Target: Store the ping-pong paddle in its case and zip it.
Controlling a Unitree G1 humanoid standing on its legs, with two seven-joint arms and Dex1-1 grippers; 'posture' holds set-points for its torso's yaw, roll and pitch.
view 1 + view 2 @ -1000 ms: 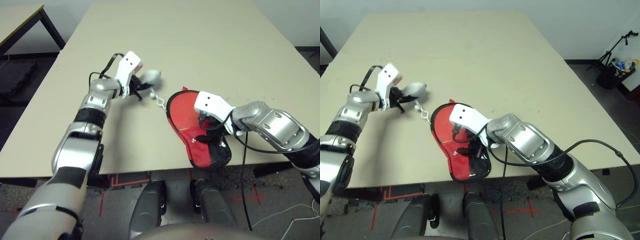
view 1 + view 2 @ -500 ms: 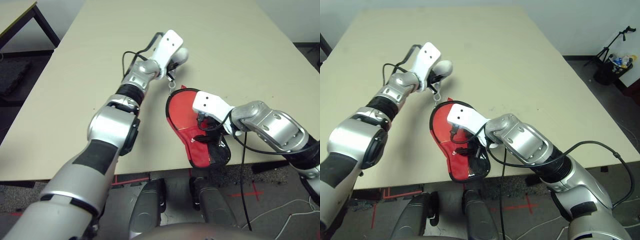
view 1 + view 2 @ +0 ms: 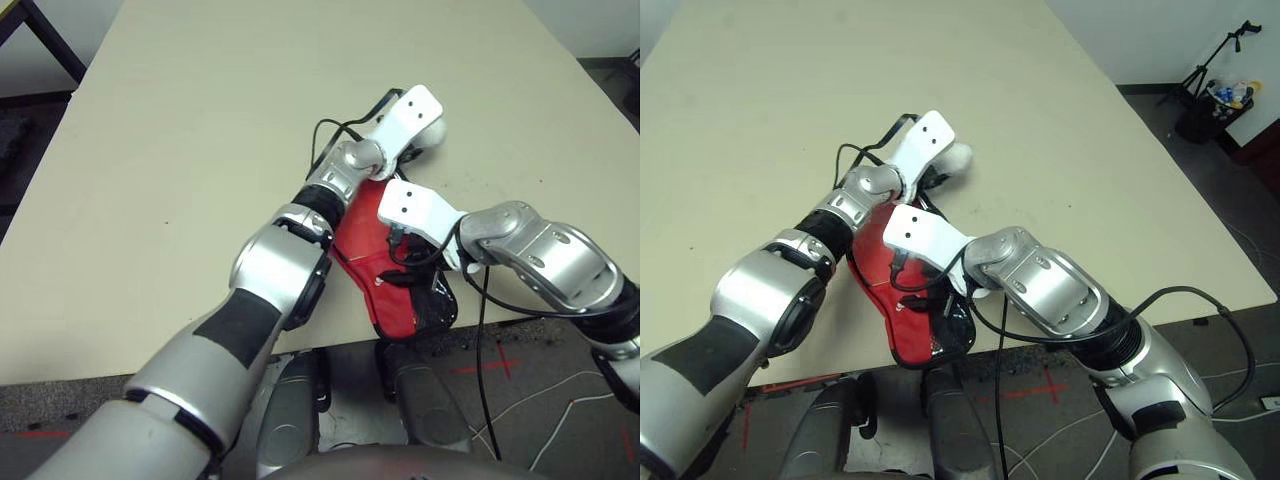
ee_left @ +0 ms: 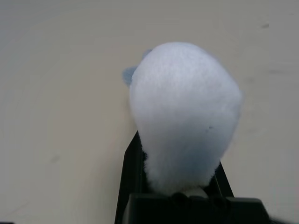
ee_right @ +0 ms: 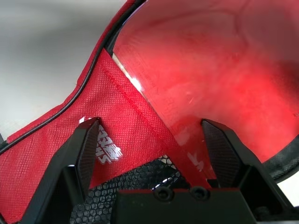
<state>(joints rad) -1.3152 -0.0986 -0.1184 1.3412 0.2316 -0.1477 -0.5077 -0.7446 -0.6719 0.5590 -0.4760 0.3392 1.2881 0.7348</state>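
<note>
The red case (image 3: 397, 303) lies at the table's near edge, its mesh-pocket end hanging over it. In the right wrist view the ping-pong paddle (image 5: 210, 70) shows its glossy red face inside the case, beside the red fabric flap with its white logo (image 5: 107, 150). My right gripper (image 3: 400, 258) rests open on the case, its fingers (image 5: 86, 149) spread over flap and mesh. My left gripper (image 3: 422, 135) is just beyond the case's round far end, shut on the white fluffy ball (image 4: 184, 107). The paddle's handle is hidden.
The beige table (image 3: 200, 120) stretches far and to the left of the case. My left forearm (image 3: 330, 190) crosses over the case's left side. A tripod (image 3: 1215, 70) stands on the floor off the table's right side.
My left arm has swung to the right with the white ball, from the table left of the case to just beyond its round end. The right gripper has stayed on the case.
</note>
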